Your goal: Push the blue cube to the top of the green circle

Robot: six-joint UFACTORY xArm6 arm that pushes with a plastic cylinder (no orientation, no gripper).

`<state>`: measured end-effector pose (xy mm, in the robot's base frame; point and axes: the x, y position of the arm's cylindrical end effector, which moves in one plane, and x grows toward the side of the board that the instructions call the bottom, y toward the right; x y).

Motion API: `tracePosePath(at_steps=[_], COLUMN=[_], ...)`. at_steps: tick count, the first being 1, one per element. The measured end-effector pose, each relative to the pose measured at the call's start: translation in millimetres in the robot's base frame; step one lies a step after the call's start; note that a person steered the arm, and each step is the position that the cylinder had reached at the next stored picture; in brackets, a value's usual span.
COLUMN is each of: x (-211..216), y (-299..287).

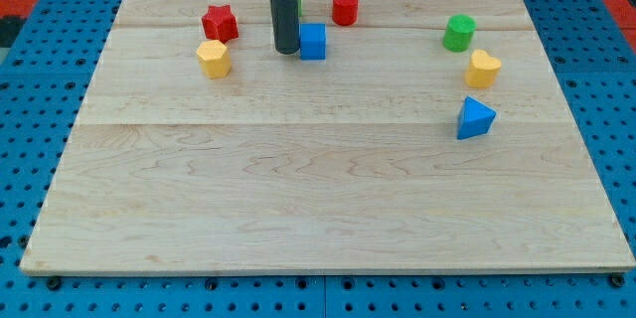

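Observation:
The blue cube [313, 42] sits near the view's top, a little left of centre. My tip [286, 52] is the lower end of a dark rod that comes down from the top edge. It stands right against the cube's left side, touching or nearly so. The green circle [459, 33] is a green cylinder far to the view's right of the cube, near the top right of the board. A sliver of another green block [298, 2] shows just behind the rod, mostly hidden.
A red star [220, 23] and a yellow hexagon [213, 59] lie left of my tip. A red cylinder [345, 7] sits above right of the cube. A yellow heart [482, 68] and a blue triangle [474, 119] lie below the green circle.

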<state>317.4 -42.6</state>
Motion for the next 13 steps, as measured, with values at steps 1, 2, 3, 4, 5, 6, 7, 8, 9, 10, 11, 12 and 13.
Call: tracePosePath(at_steps=[1,2,3,4,5,6,7,8,9,10,11,12,13], x=[-16.8,-18.3,-13.2,3.4,3.3,0.2,-37.8,-43.1,-46.9,-63.0,-76.7,-76.7,-76.6], y=[12.7,46.5,47.5,46.3,65.9,71.5,75.6,92.6,130.0,127.0,134.3,174.3,179.1])
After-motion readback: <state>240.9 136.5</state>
